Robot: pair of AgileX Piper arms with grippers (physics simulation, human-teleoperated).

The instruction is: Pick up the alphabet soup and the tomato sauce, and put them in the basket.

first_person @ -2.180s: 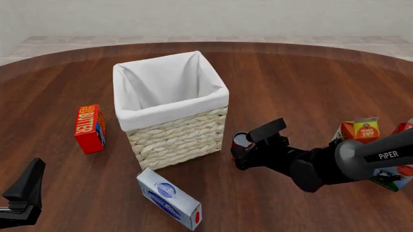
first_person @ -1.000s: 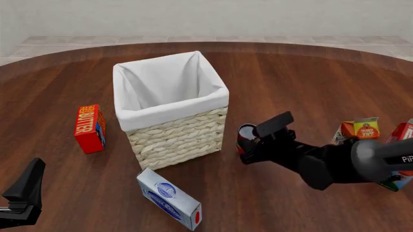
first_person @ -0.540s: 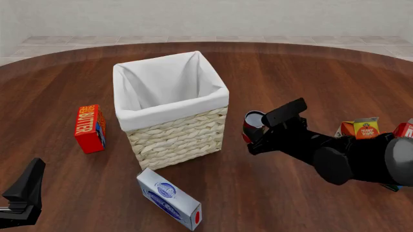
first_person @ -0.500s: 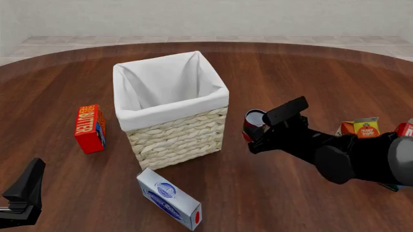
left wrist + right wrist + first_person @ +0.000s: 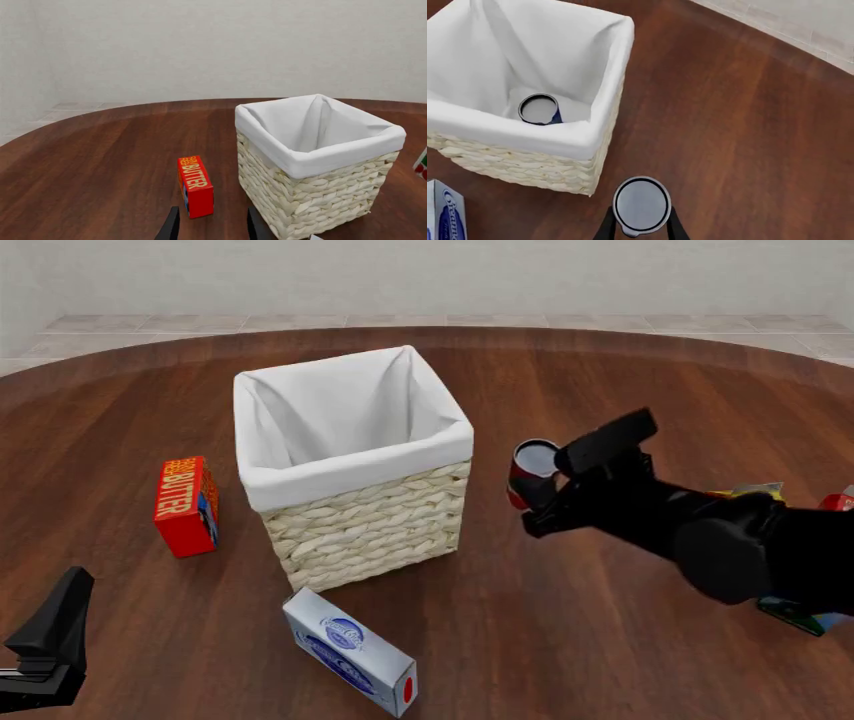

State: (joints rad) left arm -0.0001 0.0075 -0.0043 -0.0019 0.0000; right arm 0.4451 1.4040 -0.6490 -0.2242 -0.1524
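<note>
Beside the basket [image 5: 350, 440], we are gripping the tomato sauce [image 5: 531, 472] in the right claw [image 5: 545, 490], needing rim clearance before releasing.

Looking down past the right gripper [image 5: 640, 231], jaws closed against the sides of the tomato sauce [image 5: 640, 204], silver top facing the camera, held above the dark wooden bench [image 5: 727, 125]. Beside it, the basket [image 5: 560, 140], white liner folded over the rim. Inside, upright on the liner, the alphabet soup [image 5: 540, 109]. At the edge, a blue-and-white box [image 5: 444, 212].
</note>
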